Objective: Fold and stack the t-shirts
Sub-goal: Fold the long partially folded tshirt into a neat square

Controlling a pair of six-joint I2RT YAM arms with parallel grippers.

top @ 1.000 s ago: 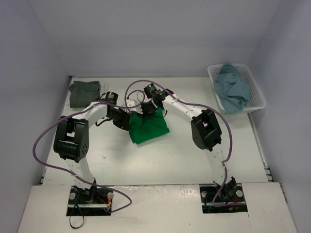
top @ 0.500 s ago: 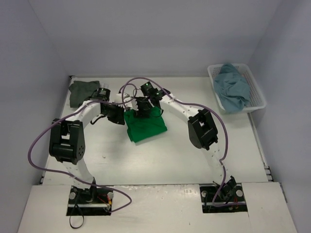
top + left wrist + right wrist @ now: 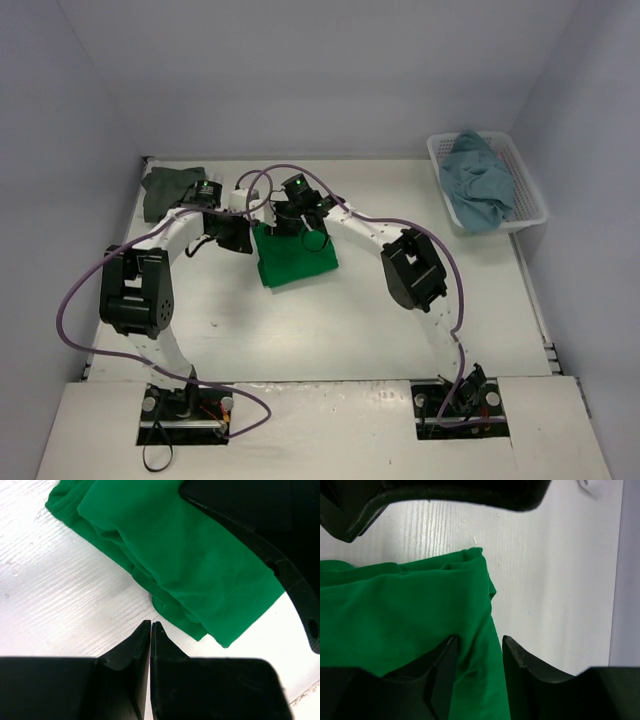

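A folded bright green t-shirt point(image 3: 296, 260) lies on the white table, left of centre. My left gripper point(image 3: 244, 238) sits at its left edge; in the left wrist view its jaws point(image 3: 151, 625) are shut and empty, tips just short of the green t-shirt point(image 3: 180, 555). My right gripper point(image 3: 287, 224) is at the shirt's far edge. In the right wrist view it point(image 3: 479, 647) stands open astride a fold of the green t-shirt point(image 3: 400, 610), with a gap beside the right finger point(image 3: 520, 660). A folded dark olive-grey t-shirt point(image 3: 168, 190) lies at the far left. A dusty blue t-shirt point(image 3: 478, 182) fills the basket.
The white slatted basket point(image 3: 530, 195) stands at the far right by the wall. Both arms arch over the table's middle, with purple cables looping above them. The left gripper's dark body point(image 3: 445, 492) crosses the top of the right wrist view.
Both grippers and the green t-shirt have shifted left and slightly farther, toward the olive-grey t-shirt. The right gripper's jaws have parted.
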